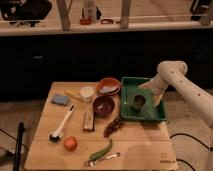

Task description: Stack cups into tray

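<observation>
We see the green cup [137,104] upright in the tray [150,116], with the gripper [144,96] just above it and to its right, jaws apart. We cannot tell whether they touch it. The white cup [87,93] stands on the table [140,145], well apart to the left. Between it and the tray sit an orange bowl [109,85] and a dark bowl [104,105], and grapes [114,126] lie near the tray's front corner. The arm [172,75] comes in from the right, bent at the elbow and sloping down over the tray.
</observation>
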